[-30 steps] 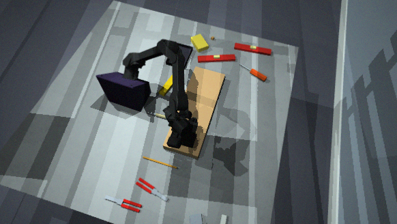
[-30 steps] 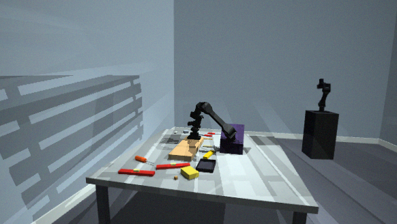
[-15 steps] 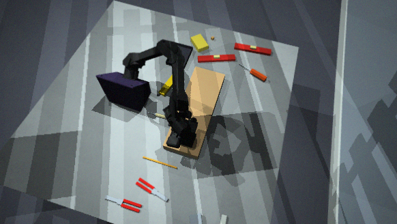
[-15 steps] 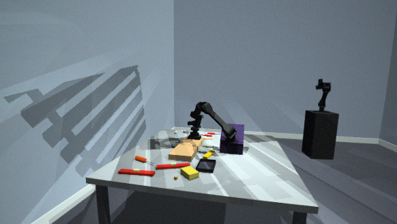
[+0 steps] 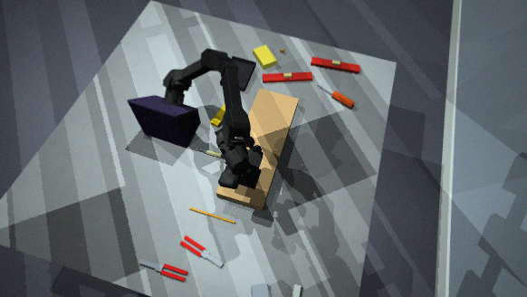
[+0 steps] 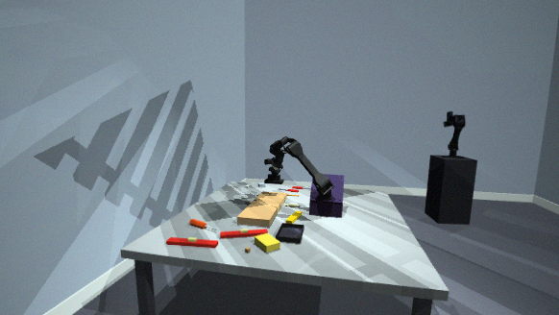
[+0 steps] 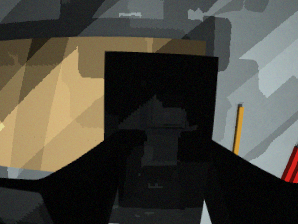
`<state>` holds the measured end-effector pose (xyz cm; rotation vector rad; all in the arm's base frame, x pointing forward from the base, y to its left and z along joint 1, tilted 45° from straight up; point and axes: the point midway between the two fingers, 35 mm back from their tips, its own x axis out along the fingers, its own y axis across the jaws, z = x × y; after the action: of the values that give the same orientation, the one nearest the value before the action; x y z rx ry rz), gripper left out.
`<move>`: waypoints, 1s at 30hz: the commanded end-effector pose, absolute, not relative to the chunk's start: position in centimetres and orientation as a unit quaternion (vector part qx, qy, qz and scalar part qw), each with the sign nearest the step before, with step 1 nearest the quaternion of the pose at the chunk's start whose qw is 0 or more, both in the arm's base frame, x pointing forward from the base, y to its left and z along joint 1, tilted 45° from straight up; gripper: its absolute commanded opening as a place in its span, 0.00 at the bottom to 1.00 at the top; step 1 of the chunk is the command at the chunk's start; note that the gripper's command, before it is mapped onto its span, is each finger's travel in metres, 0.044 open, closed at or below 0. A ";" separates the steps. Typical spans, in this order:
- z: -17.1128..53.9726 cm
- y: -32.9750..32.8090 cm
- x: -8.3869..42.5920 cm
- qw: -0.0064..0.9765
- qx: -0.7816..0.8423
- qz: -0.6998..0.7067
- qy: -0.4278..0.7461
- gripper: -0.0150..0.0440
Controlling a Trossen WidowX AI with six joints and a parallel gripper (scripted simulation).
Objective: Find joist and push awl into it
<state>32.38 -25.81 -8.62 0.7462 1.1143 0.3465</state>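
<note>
My gripper (image 5: 244,174) (image 6: 274,176) (image 7: 158,137) is shut on a black block, the stud finder (image 5: 252,178) (image 6: 274,181) (image 7: 160,75). It holds it over the near end of the tan floor panel (image 5: 273,109) (image 6: 261,216) (image 7: 85,100), seemingly a little above the surface. The block hides part of the panel's end in the wrist view. A pale-handled tool with a thin shaft, seemingly the awl (image 5: 214,154) (image 6: 292,205), lies left of the panel in the top view. The black tray (image 5: 245,72) (image 6: 290,233) lies beyond the panel's far end, partly behind the arm. No joist shows.
A yellow tool (image 5: 217,119) (image 6: 294,217) lies between the arm's base (image 5: 165,119) and the panel. Two red levels (image 5: 287,77) (image 5: 335,64), a yellow block (image 5: 264,56) and an orange screwdriver (image 5: 342,99) lie beyond. A pencil (image 5: 212,215) (image 7: 239,130) and red pliers (image 5: 201,252) lie near.
</note>
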 end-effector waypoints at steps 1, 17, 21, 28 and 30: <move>-7.4 -26.9 32.0 0.773 0.339 0.159 0.512 0.25; -1.0 -21.8 36.2 0.797 0.257 0.210 0.505 0.25; 1.1 -19.8 37.2 0.803 0.230 0.227 0.501 0.25; 4.5 -16.0 38.5 0.812 0.184 0.259 0.489 0.25; 5.5 -14.9 38.8 0.814 0.172 0.268 0.485 0.25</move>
<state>38.38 -16.29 4.09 0.4075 1.0568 0.5453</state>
